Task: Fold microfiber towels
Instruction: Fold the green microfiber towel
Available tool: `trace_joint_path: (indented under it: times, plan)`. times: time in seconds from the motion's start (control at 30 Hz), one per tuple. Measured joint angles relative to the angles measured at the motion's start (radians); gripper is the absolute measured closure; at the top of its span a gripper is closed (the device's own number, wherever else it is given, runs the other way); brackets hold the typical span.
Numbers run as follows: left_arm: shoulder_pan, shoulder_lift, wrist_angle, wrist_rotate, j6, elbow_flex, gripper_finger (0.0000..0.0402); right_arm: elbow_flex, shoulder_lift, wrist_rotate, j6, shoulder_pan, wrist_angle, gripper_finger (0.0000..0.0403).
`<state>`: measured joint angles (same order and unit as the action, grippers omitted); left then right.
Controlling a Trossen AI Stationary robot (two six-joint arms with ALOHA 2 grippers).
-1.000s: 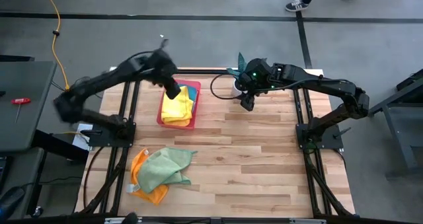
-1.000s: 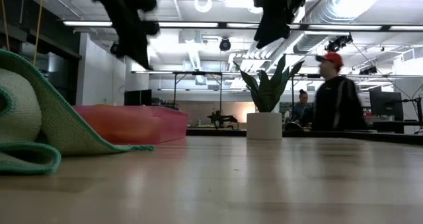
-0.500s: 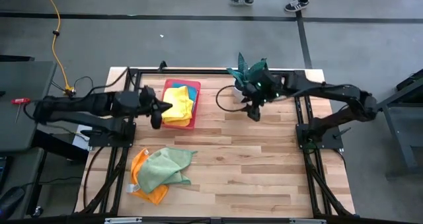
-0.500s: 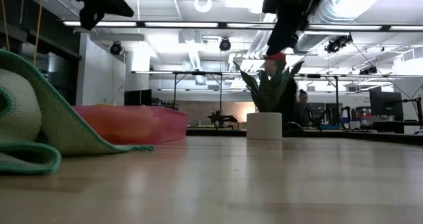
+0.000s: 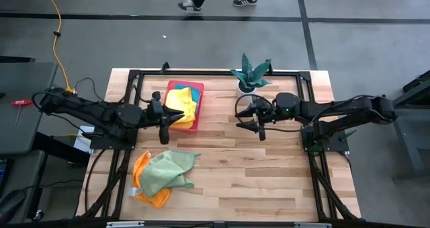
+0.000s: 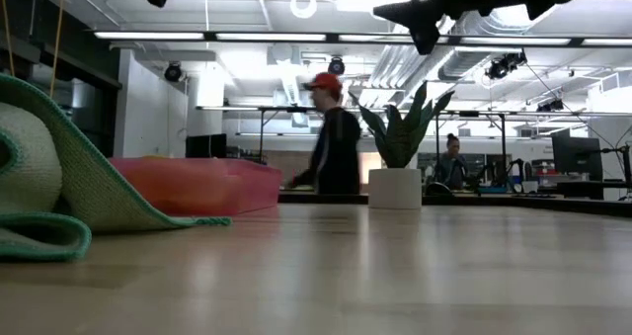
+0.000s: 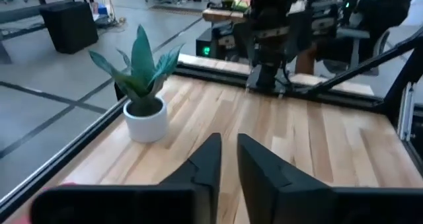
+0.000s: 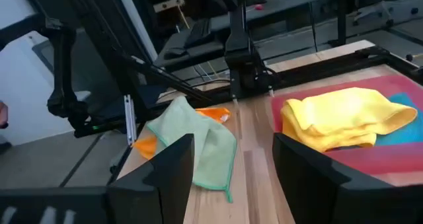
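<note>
Now the left gripper (image 5: 163, 122) hangs just beside the pink tray (image 5: 196, 124), its fingers nearly closed on nothing. Yellow towels (image 5: 181, 108) lie in this tray (over a teal one (image 5: 195, 90)). The right gripper (image 5: 256, 121) is partly open, empty. A green towel (image 5: 164, 171) covers an orange one (image 5: 144, 167) at the near left.

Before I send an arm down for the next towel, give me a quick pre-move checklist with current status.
1. Left claw empty, beside the pink tray: ok.
2. Right claw open and empty, near the plant pot: ok.
3. Yellow towel lies in the tray over a teal towel: ok.
4. Light green towel folded: not ok, crumpled on the orange towel.
5. Second yellow towel located: cannot tell.
</note>
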<state>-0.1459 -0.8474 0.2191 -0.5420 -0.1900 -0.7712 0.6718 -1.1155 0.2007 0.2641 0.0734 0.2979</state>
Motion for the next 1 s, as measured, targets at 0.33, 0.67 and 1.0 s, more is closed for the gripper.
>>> trace_joint_path:
  times: [0.33, 0.67, 1.0]
  plan:
    - [0.0, -0.062, 0.0, 0.111, 0.01, 0.0, 0.022, 0.007, -0.001, -0.013, 0.044, -0.022, 0.0, 0.0206]
    - [0.0, -0.423, 0.252, 0.354, -0.075, -0.18, 0.0162, 0.008, -0.001, -0.078, 0.12, -0.037, -0.021, 0.0206]
    - [-0.075, -0.808, 0.428, 0.359, -0.201, -0.302, 0.0184, 0.008, -0.002, -0.096, 0.068, -0.042, -0.113, 0.0206]
